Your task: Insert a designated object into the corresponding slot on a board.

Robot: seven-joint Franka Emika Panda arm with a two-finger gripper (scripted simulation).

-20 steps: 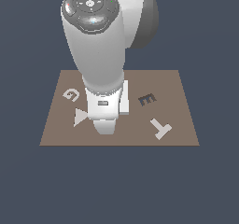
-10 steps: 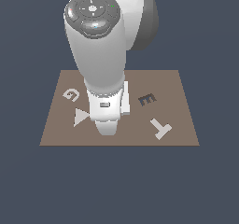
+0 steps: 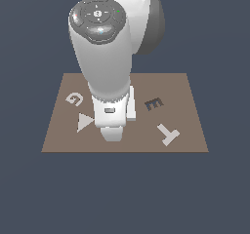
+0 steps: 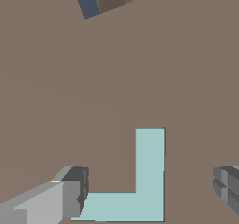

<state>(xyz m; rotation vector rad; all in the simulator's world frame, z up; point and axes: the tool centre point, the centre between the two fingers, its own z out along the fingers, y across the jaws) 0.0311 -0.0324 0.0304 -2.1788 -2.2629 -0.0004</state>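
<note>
In the wrist view a pale teal L-shaped piece (image 4: 149, 181) lies flat on the brown board (image 4: 70, 87). My gripper (image 4: 151, 190) is open and straddles it, with one finger (image 4: 70, 197) beside the end of its short leg and the other finger (image 4: 227, 185) well off its long leg. Part of the dark navy slot (image 4: 87, 1) shows farther off, apart from the piece. In the exterior view my arm and hand (image 3: 111, 116) stand low over the middle of the board (image 3: 185, 87) and hide much of the piece, but not the slot.
On the board are a light grey G (image 3: 73, 99), a triangle (image 3: 84, 122), a T (image 3: 168, 133) and a dark E recess (image 3: 153, 104). The board lies on a dark blue-grey floor (image 3: 29, 189).
The arm has sunk slightly toward the board and shifted a little to the exterior view's right. The hand stays over the same spot.
</note>
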